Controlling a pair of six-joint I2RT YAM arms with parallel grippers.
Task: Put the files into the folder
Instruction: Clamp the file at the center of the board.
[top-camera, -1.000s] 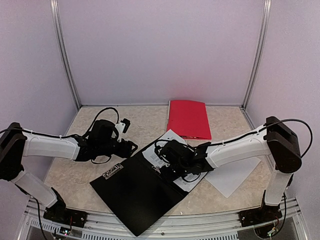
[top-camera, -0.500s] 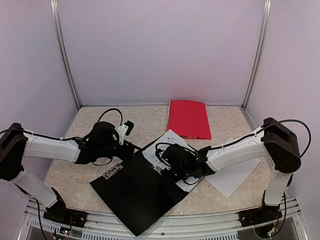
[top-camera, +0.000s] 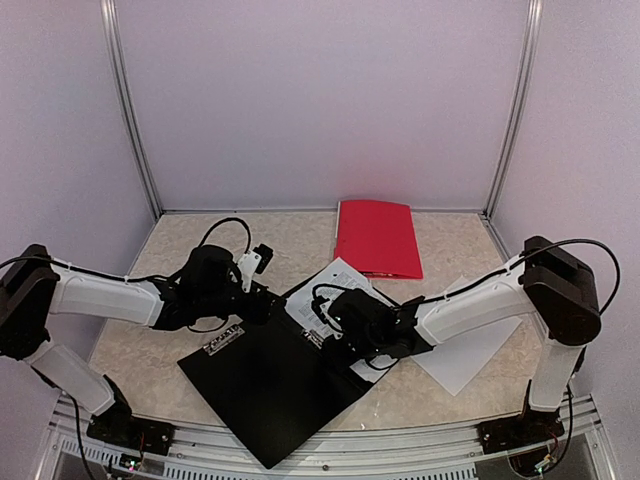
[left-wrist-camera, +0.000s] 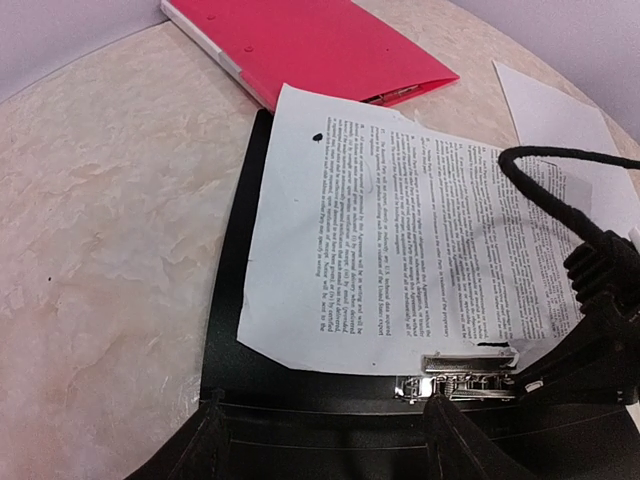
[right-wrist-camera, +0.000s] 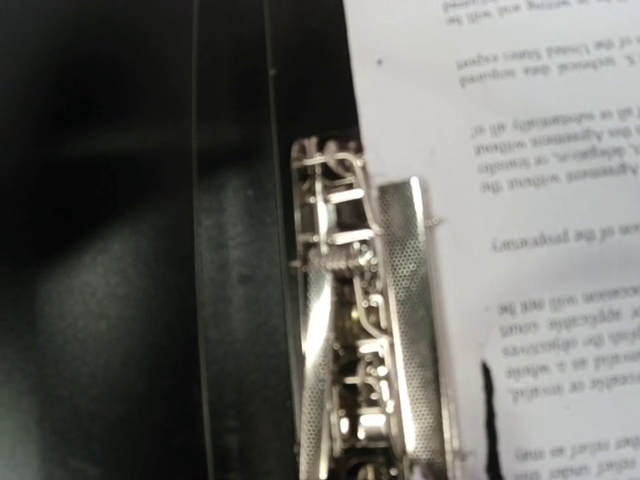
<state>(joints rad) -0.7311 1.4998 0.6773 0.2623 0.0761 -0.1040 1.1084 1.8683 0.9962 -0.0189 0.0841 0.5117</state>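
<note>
The black folder (top-camera: 265, 385) lies open at the table's front centre. A printed file sheet (left-wrist-camera: 400, 230) rests on its right half, its lower edge at the metal clip (left-wrist-camera: 465, 375). My left gripper (top-camera: 268, 300) hovers at the folder's upper left edge. Its jaws are open, and in the left wrist view the dark fingers (left-wrist-camera: 190, 445) spread over the black cover (left-wrist-camera: 225, 300). My right gripper (top-camera: 335, 330) is down at the clip (right-wrist-camera: 360, 330). Its fingers stay out of the right wrist view, which shows only clip, sheet (right-wrist-camera: 540, 150) and black folder (right-wrist-camera: 100, 250). A blank file sheet (top-camera: 470, 360) lies on the table to the right.
A red folder (top-camera: 378, 238) lies shut at the back centre, also visible in the left wrist view as the red folder (left-wrist-camera: 300, 40). The right arm's black cable (left-wrist-camera: 540, 190) loops over the printed sheet. White walls and metal posts enclose the table.
My left gripper has moved right, up to the folder's upper left edge. The right gripper has hardly moved at the clip.
</note>
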